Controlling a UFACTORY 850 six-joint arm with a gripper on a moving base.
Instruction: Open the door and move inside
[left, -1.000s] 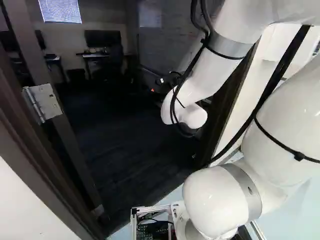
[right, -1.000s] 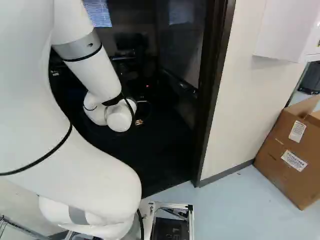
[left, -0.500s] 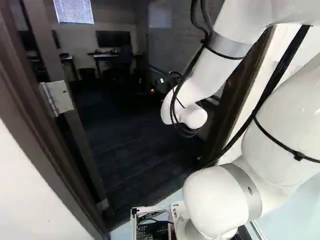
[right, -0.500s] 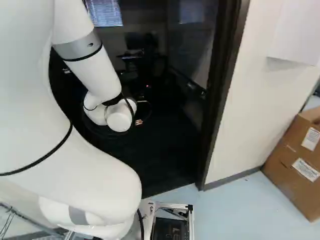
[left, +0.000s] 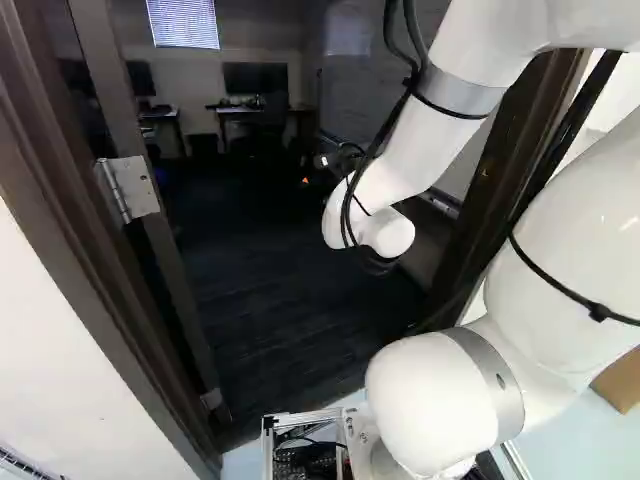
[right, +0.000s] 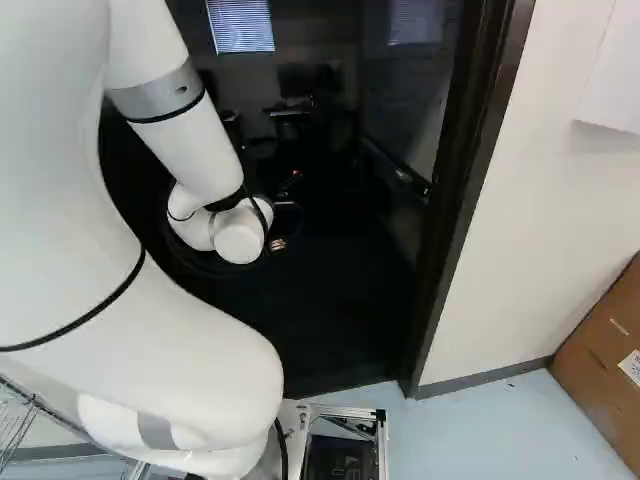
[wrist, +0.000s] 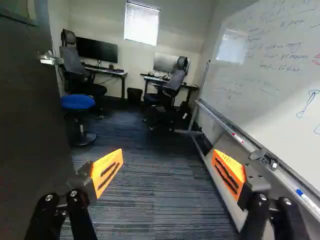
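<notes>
1. The door (wrist: 30, 130) stands open into the room, a dark panel running from 9 to 10 o'clock of the gripper (right: 287, 210); its handle (wrist: 51, 59) is up at 10 o'clock.
2. And the tool is wide open: 2 orange pads (wrist: 108, 171) well apart, nothing between them, nothing gripped!
3. The white arm (left: 405, 150) reaches through the doorway at 12 o'clock from the base, between the 2 sides of the door frame (right: 478, 190). The hinge (left: 132, 188) shows at 10 o'clock.
4. Inside, a blue stool (wrist: 78, 102) sits at 11 o'clock of the gripper, near the door, and a whiteboard (wrist: 265, 75) fills 1 to 3 o'clock.
5. Deep in the room there are 2 desks with monitors and 2 office chairs, around 11 to 12 o'clock, with a bin (wrist: 134, 95) between the desks.
6. Outside, a cardboard box (right: 602, 370) is over at 2 o'clock from the base, by the wall.
</notes>
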